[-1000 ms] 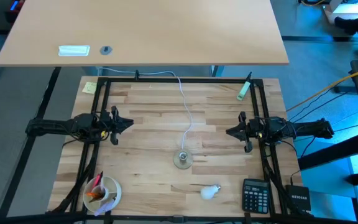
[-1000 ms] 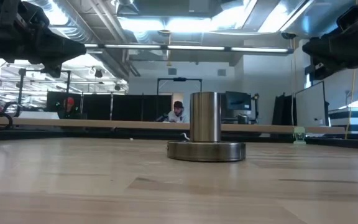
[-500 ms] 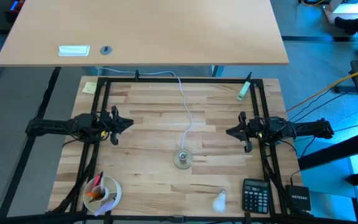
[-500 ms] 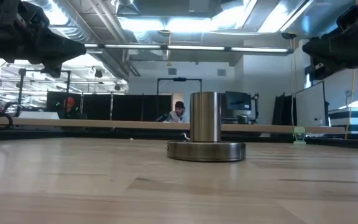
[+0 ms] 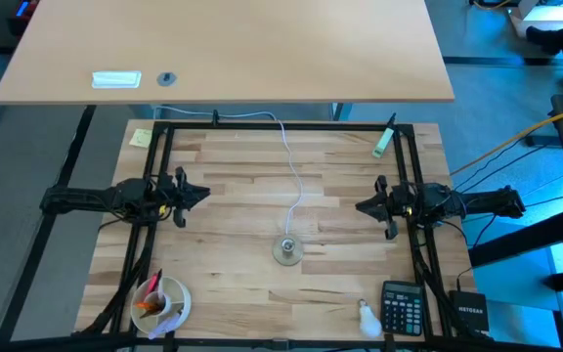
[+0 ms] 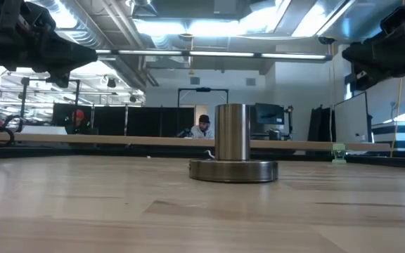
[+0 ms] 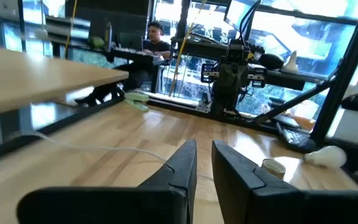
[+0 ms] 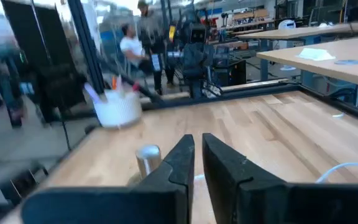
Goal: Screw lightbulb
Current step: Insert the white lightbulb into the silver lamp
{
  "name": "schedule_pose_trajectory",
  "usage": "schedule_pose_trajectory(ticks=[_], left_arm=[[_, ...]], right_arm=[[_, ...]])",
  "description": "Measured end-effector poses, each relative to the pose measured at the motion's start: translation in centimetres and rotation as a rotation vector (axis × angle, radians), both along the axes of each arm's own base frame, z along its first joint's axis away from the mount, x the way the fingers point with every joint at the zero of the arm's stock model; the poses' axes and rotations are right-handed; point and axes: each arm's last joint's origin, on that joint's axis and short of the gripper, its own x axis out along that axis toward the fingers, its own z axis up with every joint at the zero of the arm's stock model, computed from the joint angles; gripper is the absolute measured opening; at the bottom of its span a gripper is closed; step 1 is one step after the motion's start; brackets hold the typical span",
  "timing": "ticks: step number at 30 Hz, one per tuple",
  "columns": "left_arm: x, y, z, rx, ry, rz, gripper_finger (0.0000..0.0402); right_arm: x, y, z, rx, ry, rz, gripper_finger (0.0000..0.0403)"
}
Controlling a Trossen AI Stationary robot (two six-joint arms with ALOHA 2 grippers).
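well apart from both clenched claws, left claw (image 5: 201, 193) and right claw (image 5: 362, 206), the lightbulb (image 5: 368, 317) lies beside the calculator (image 5: 402, 307).

Past the wooden table (image 5: 233, 186) stands a big, pale desk (image 5: 223, 49). The floor (image 5: 497, 108) is grey. Long bright lights (image 6: 209, 28) shine on the ceiling, next to silver pipes (image 6: 111, 49). Far back there are dark screens (image 6: 146, 121), and a person (image 6: 202, 127) sits there.
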Motion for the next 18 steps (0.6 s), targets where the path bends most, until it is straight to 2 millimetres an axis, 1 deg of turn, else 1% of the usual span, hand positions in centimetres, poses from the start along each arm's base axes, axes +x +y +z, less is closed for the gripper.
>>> schedule_pose_trajectory(ticks=[4, 5, 7, 10, 12, 14, 17, 18], left_arm=[[0.0, 0.0, 0.3, -0.204, -0.079, -0.012, 0.004], [0.0, 0.0, 0.5, -0.251, -0.103, -0.017, 0.004], [-0.1, 0.0, 0.7, -0.301, -0.136, -0.019, 0.004], [-0.2, 0.1, 1.2, -0.275, -0.19, 0.013, 0.004], [-0.3, 0.2, 1.8, -0.251, -0.247, 0.01, 0.004], [-0.3, 0.1, 2.4, -0.215, -0.301, -0.005, 0.004], [-0.1, -0.1, 3.1, -0.131, -0.301, -0.031, 0.004], [0.1, -0.1, 3.3, -0.114, -0.288, -0.033, 0.004]], right_arm=[[-0.1, -0.1, 0.9, 0.313, -0.074, 0.001, 0.0037], [-0.1, -0.1, 1.1, 0.368, -0.097, 0.005, 0.0037], [-0.2, -0.2, 1.4, 0.395, -0.134, -0.007, 0.0037], [-0.2, -0.4, 1.6, 0.41, -0.161, -0.08, 0.0037], [-0.2, -0.5, 1.7, 0.501, -0.181, -0.1, 0.0037], [-0.4, -0.6, 2.2, 0.574, -0.243, -0.112, 0.0037], [-0.5, -0.5, 3.4, 0.541, -0.338, -0.07, 0.0037], [-0.3, -0.4, 3.7, 0.53, -0.316, -0.058, 0.0037]])
